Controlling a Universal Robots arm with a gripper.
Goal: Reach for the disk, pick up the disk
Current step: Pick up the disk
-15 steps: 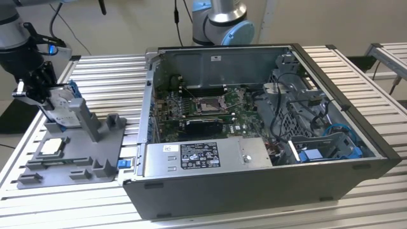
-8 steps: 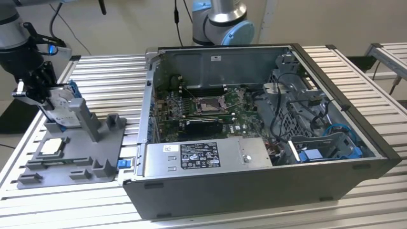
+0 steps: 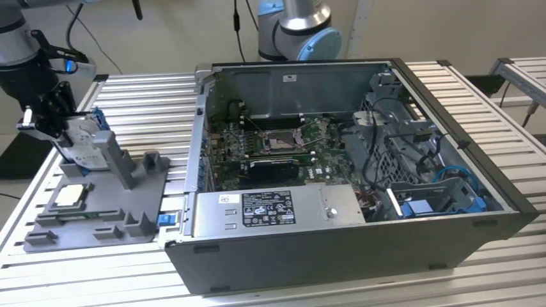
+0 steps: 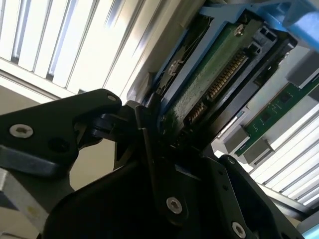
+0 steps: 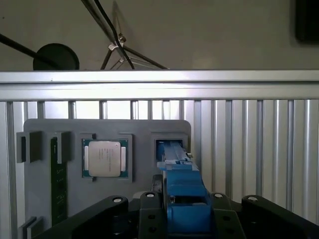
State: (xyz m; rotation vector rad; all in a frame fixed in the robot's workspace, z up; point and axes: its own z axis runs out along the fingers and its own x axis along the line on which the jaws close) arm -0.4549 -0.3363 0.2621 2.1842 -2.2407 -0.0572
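Between the fingers (image 5: 150, 213) of the gripper (image 5: 182, 206) stands the disk (image 5: 180, 185), on edge, with one blue side rail turned up toward the wrist. Its far end appears to be seated in a slot of the grey stand (image 5: 139, 132), so I judge it not yet lifted. Both fingers lie against the disk's broad faces with no gap showing, so the hand looks to be pinching it rather than merely straddling it. Gripping across the thin dimension suits a flat drive that the stand props upright. In the second wrist view the disk's green circuit-board face sits right against one finger. Just beside the hand, a square chip (image 5: 105, 158) lies flat in its own recess of the stand. A memory stick (image 5: 58, 185) sits further off in another recess, and neither is touched. Well apart from the hand, in the exterior view, sits the open computer case (image 3: 341, 246) on the slatted table (image 3: 145, 102).
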